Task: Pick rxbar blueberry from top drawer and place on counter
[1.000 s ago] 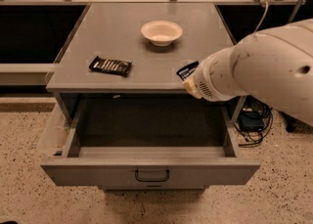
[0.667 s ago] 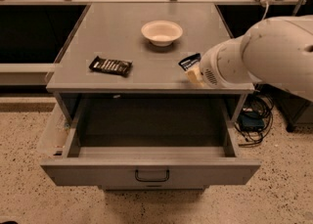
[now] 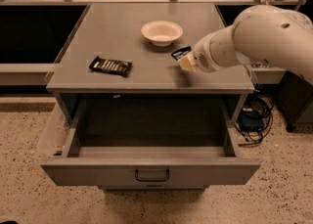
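My gripper (image 3: 186,61) sits at the end of the big white arm, over the right part of the counter (image 3: 117,27). It is shut on the rxbar blueberry (image 3: 181,52), whose dark end sticks out to the upper left of the beige fingers (image 3: 188,64), just above the counter surface. The top drawer (image 3: 151,167) stands pulled fully open below the counter's front edge. Its dark interior shows nothing inside, and its small loop handle (image 3: 152,175) is centred on the front.
A black-wrapped bar with white lettering (image 3: 111,65) lies on the counter's left front. A white bowl (image 3: 162,33) stands at the counter's middle back. Cables and a dark box (image 3: 252,120) lie on the floor to the right. A rail runs behind the counter.
The gripper with the bar has moved left and farther back, from the counter's right front corner to over the counter near the bowl. The drawer has not moved.
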Controlling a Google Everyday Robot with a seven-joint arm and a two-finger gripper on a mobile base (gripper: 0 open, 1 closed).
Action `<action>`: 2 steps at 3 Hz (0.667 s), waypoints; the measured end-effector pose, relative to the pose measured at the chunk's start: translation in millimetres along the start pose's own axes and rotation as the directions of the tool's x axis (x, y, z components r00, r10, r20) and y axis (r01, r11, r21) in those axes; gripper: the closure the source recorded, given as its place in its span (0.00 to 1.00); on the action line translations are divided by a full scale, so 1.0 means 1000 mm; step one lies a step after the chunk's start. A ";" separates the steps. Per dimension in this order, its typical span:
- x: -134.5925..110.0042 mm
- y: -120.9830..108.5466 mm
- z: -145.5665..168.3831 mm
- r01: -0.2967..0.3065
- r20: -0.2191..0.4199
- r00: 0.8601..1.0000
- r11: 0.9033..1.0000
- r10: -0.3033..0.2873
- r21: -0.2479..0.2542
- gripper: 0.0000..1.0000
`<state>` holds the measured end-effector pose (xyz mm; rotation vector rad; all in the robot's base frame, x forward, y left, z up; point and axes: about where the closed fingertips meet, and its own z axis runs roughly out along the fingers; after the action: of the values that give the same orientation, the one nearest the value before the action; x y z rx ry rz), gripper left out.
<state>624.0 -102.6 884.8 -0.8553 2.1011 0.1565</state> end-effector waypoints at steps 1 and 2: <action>0.007 -0.006 0.025 -0.033 -0.016 0.999 0.999 0.033 -0.015 1.00; 0.008 -0.006 0.028 -0.037 -0.019 0.999 0.999 0.037 -0.017 0.83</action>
<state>642.9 -100.4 862.0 -0.8313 2.1365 0.1871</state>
